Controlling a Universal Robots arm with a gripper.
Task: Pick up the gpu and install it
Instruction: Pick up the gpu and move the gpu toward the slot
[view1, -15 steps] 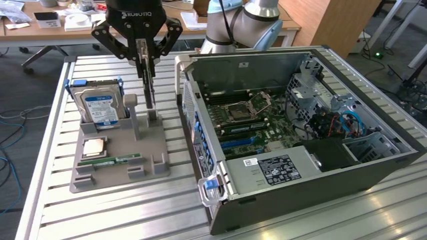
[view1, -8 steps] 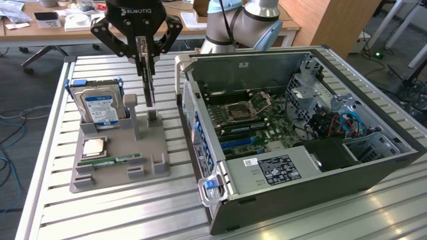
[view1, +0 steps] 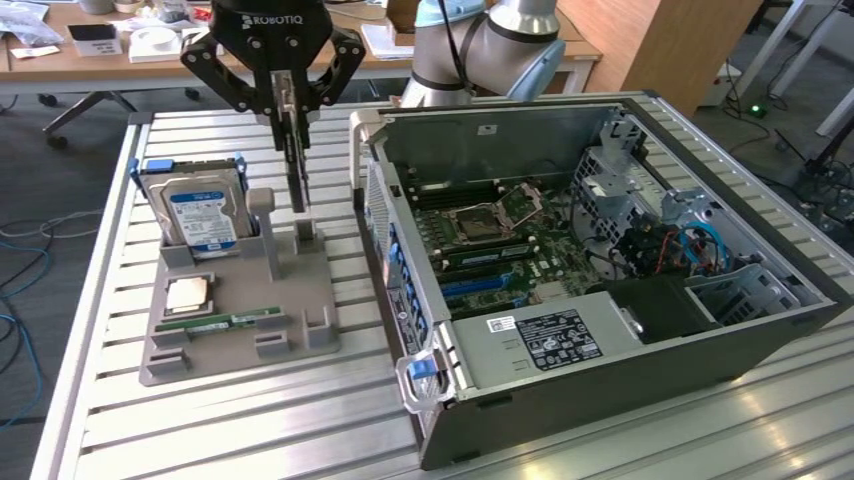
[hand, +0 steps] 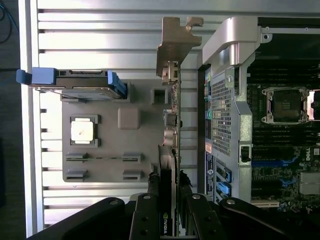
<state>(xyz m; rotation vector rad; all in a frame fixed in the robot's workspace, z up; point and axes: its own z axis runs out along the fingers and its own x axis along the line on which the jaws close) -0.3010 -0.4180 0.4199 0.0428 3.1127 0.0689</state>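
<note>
Wrist view: gripper (hand: 169, 192) jaws pinching gpu (hand: 168, 157) across flat faces; card likely light, stiff, fragile; bracket (hand: 175, 45) left free.

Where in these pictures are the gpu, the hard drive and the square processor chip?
gpu (hand: 171, 122): wrist view, on its pale bracket edge by the ports.
hard drive (view1: 200, 215): exterior view, on its labelled face.
processor chip (view1: 187, 292): exterior view, on its metal top.
</note>
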